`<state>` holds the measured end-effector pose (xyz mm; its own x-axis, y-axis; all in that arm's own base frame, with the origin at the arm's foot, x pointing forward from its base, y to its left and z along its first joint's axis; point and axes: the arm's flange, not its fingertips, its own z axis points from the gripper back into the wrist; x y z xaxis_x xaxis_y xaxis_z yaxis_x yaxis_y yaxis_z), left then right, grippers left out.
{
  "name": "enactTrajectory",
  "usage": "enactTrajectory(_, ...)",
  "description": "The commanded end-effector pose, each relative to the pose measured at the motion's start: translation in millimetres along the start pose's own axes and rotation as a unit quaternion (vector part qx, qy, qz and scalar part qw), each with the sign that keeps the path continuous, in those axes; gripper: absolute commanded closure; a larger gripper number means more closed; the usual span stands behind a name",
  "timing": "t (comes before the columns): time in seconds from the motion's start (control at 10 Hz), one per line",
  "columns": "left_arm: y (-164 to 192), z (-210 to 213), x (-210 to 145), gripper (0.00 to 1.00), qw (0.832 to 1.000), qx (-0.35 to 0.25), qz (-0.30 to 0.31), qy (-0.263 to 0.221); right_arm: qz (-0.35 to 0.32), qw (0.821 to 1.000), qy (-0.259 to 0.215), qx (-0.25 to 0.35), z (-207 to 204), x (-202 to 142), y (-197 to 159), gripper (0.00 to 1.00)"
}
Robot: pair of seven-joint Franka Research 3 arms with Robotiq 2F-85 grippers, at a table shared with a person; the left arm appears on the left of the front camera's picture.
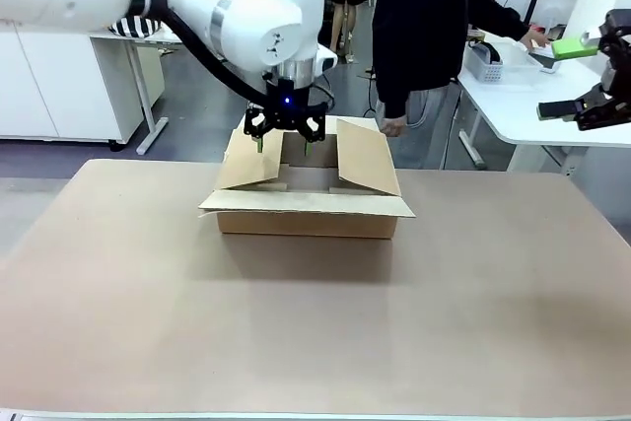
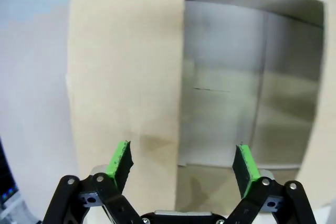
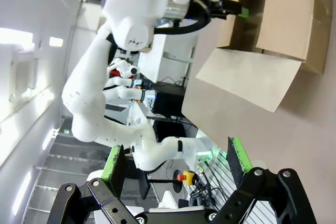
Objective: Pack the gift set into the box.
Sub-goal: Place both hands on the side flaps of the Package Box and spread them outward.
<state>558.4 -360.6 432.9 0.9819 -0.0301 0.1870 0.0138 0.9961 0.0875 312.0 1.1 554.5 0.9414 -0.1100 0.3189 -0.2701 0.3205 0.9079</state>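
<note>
Hovering over plain brown box [image 1: 306, 225], L hand [image 1: 284, 148] spread

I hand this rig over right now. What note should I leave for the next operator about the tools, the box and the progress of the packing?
Left tool: open, holds nothing, hangs over the open box, with one finger above a side flap.
Right tool: open, holds nothing, raised at the right side, away from the box.
Box: in the middle of the table, toward the far edge, front and back flaps folded out, side flaps leaning inward.
Done: the box stands open.
Left: the packing. The box floor seen from the left wrist is bare cardboard.
</note>
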Motion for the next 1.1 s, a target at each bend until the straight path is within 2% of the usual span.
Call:
enactTrajectory(0.0,-5,-3,18,0.0,0.998,0.061,0.006,0.011,0.014,1.0,-0.005,0.013,-2,2,-1,0.0)
enactTrajectory(0.3,-9,-25,21,0.0,0.992,0.116,-0.018,0.034,0.014,1.0,-0.005,0.013,-2,2,-1,0.0)
enactTrajectory(0.6,-6,-20,20,0.0,0.98,0.199,-0.004,-0.001,0.014,1.0,-0.005,0.013,-2,2,-1,0.0)
enactTrajectory(1.0,10,-5,20,0.0,0.974,0.224,0.014,0.0,0.014,1.0,-0.005,0.013,-2,2,-1,0.0)
